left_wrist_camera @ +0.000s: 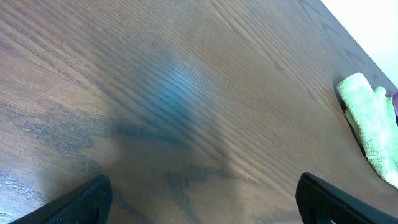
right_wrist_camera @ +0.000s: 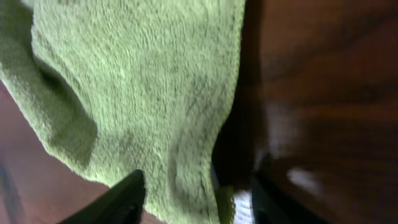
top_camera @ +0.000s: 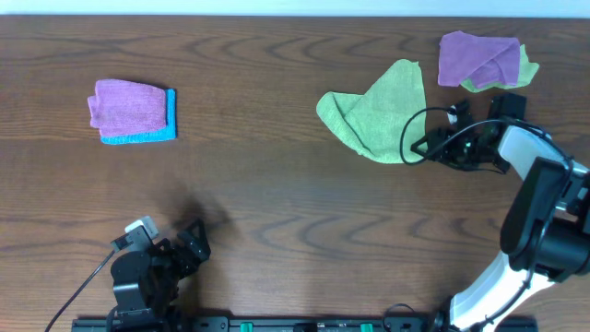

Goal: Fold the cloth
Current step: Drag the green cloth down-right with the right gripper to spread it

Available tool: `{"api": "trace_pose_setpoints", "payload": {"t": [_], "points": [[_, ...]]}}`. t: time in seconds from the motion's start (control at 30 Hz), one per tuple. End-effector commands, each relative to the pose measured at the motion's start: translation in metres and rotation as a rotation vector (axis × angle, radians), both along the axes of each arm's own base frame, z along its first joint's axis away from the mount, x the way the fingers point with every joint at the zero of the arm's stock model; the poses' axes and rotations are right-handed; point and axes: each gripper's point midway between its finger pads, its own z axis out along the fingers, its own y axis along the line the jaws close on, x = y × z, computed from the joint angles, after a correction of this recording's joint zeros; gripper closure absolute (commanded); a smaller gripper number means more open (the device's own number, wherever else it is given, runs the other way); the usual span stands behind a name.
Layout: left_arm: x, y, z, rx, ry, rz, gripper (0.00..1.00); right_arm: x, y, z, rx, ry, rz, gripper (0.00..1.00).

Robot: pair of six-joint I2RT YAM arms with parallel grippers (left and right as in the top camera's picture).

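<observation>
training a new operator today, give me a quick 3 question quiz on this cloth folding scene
1. True or false: the left gripper holds a cloth.
2. Which cloth is the right gripper at? A) green cloth B) white cloth C) black cloth
3. Fill in: the folded purple cloth at the left lies on a ____ cloth.
Key: 1 false, it is open and empty; 2 A; 3 blue cloth.

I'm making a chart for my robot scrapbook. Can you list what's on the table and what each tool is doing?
green cloth: loosely bunched, not neatly folded, middle right
right tool: open, fingers either side of the green cloth's edge
left tool: open, above bare table
folded stack: purple on blue, far left
back pile: purple cloth over a green one, back right
</observation>
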Motion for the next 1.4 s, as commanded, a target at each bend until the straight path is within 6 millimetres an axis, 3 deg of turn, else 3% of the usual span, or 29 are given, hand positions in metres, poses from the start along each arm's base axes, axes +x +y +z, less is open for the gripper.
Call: {"api": "trace_pose_setpoints", "payload": {"t": [0.0,0.33,0.6,0.77,1.0,1.2,1.37], "points": [[0.000,-0.002,-0.003,-0.011,0.004,-0.007,0.05,0.001,0.008,-0.001,0.029,0.000,0.005,0.57],[0.000,-0.002,-0.003,-0.010,0.004,-0.007,0.04,-0.006,0.017,0.002,0.089,0.043,-0.007,0.99],[0.000,-0.002,-0.003,-0.010,0.004,-0.007,0.05,-0.034,0.029,0.015,0.156,0.159,-0.009,0.99],[0.000,-0.002,-0.003,-0.010,0.004,-0.007,0.05,-0.043,0.020,0.045,0.075,0.151,-0.039,0.99],[0.000,-0.002,-0.003,-0.010,0.004,-0.007,0.05,-0.081,-0.001,0.087,-0.121,0.177,-0.090,0.99],[0.000,-0.002,-0.003,-0.010,0.003,-0.007,0.05,-0.104,-0.006,0.090,-0.142,0.259,-0.107,0.99],[0.000,-0.002,-0.003,-0.010,0.003,-0.007,0.04,-0.122,-0.030,0.081,-0.268,0.364,-0.182,0.99]]}}
